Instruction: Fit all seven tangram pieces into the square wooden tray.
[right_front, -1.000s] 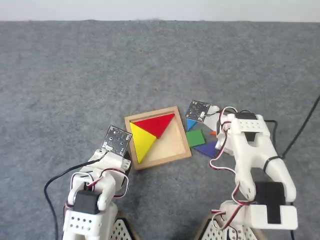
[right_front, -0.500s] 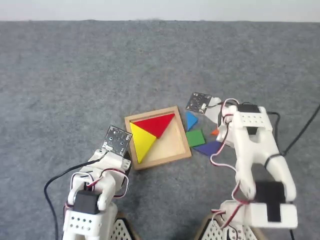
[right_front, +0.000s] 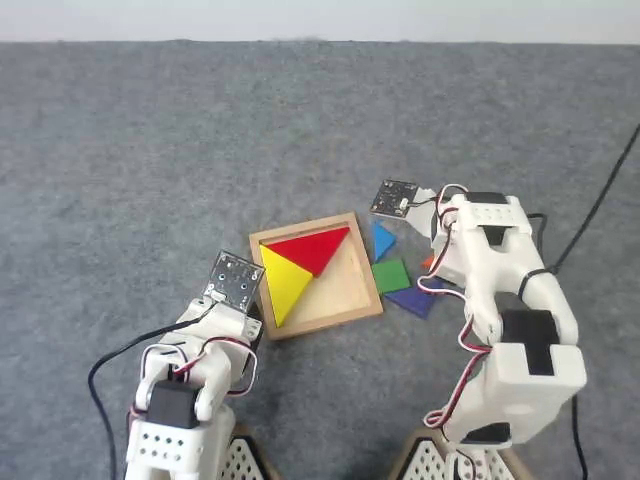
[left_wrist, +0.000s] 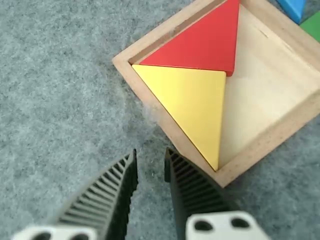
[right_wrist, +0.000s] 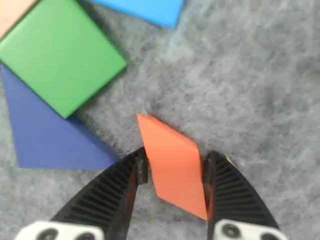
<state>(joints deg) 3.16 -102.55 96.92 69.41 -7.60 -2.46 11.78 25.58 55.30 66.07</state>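
The square wooden tray (right_front: 364, 298) (left_wrist: 165, 125) holds a red triangle (right_front: 312, 248) (left_wrist: 202, 42) and a yellow triangle (right_front: 284, 282) (left_wrist: 192, 102). To its right on the carpet lie a light blue piece (right_front: 382, 240) (right_wrist: 145, 9), a green square (right_front: 391, 275) (right_wrist: 57, 55) and a dark blue triangle (right_front: 418, 298) (right_wrist: 47, 137). My right gripper (right_wrist: 174, 167) is shut on an orange parallelogram (right_wrist: 175, 167) (right_front: 428, 264), one finger on each long side. My left gripper (left_wrist: 150, 167) hovers slightly open and empty over the carpet, just off the tray's near left edge.
Grey carpet covers the whole table, with open room beyond and left of the tray. The right arm's body (right_front: 500, 290) stands over the area right of the loose pieces. A black cable (right_front: 600, 200) runs along the right edge.
The right arm has swung its wrist slightly away from the tray and farther back, uncovering more of the light blue piece. The left arm has not moved.
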